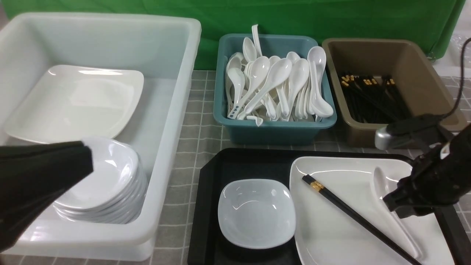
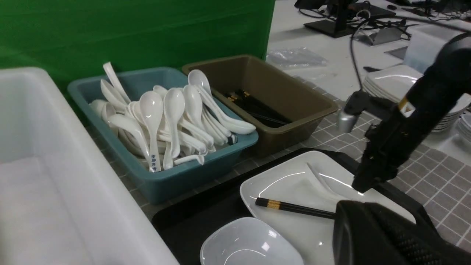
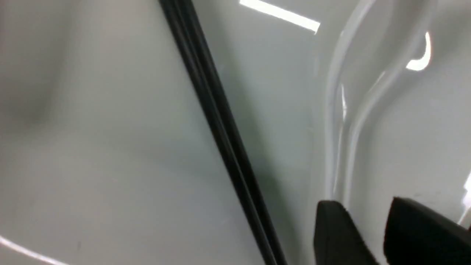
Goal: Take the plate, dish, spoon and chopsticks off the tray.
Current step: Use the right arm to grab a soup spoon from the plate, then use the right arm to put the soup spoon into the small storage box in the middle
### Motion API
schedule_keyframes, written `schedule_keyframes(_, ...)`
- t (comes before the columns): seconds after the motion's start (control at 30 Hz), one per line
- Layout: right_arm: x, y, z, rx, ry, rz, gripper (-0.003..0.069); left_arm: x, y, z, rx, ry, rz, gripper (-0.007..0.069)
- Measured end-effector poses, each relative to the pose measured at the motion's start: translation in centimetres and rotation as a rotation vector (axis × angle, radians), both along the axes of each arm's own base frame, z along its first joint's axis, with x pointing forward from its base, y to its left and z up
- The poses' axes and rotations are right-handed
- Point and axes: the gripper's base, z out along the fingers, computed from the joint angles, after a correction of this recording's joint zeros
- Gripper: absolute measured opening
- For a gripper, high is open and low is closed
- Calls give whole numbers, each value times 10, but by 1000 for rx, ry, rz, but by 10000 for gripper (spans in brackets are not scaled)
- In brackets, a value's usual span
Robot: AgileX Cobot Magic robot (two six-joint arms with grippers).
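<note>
The black tray (image 1: 209, 206) carries the small greyish dish (image 1: 256, 213) on its left and the large white plate (image 1: 331, 235) on its right. Black chopsticks (image 1: 353, 215) with a gold band lie slanted across the plate. The white spoon (image 1: 382, 180) rests on the plate's right side. My right gripper (image 1: 399, 206) is down on the spoon's handle, with a finger (image 3: 338, 235) on either side of it, still part open. My left gripper (image 1: 86, 158) hangs shut and empty over the white bin.
A big white bin (image 1: 176, 110) on the left holds a large plate (image 1: 73, 103) and a stack of small dishes (image 1: 106, 184). Behind the tray stand a teal bin (image 1: 272, 129) full of spoons and a brown bin (image 1: 404, 62) of chopsticks.
</note>
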Motion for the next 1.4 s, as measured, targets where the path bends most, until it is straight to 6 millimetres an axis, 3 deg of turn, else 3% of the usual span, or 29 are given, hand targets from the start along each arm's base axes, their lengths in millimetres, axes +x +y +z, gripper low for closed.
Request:
schedule_keyframes(0.17,11,2,-19,-15,31,-4,245,-10,4,2,-10,-25,-8,8)
schedule_keyframes(0.27,13,2,-28,-22,57,-5,293,-10,5,2,-8,-24,-10,8)
schedule_keyframes(0.37,15,2,-37,-27,81,-6,391,-10,5,2,-9,-24,-10,8)
schedule_keyframes(0.5,17,3,-43,-30,91,-6,403,-10,5,2,-9,-24,-10,8)
schedule_keyframes(0.6,19,3,-47,-32,108,-8,355,-10,5,2,-8,-24,-9,8)
schedule_keyframes(0.77,22,3,-48,-42,114,0,184,-10,5,2,-7,-25,-9,8)
schedule_keyframes(0.87,21,3,-45,-40,106,1,157,-10,5,2,-7,-25,-9,8)
schedule_keyframes(1.03,13,4,-20,-15,27,4,157,-10,5,2,-5,-25,-9,8)
schedule_keyframes(1.2,8,34,48,171,-248,77,157,-9,5,3,-11,-47,4,8)
schedule_keyframes(1.27,24,53,81,280,-422,83,157,-8,6,6,-29,-74,20,8)
schedule_keyframes(1.3,27,54,84,288,-438,81,157,-8,6,7,-30,-76,21,8)
schedule_keyframes(1.33,48,63,93,333,-501,58,157,-7,7,8,-38,-89,29,8)
schedule_keyframes(1.4,61,67,99,354,-537,49,157,-7,7,8,-39,-96,33,8)
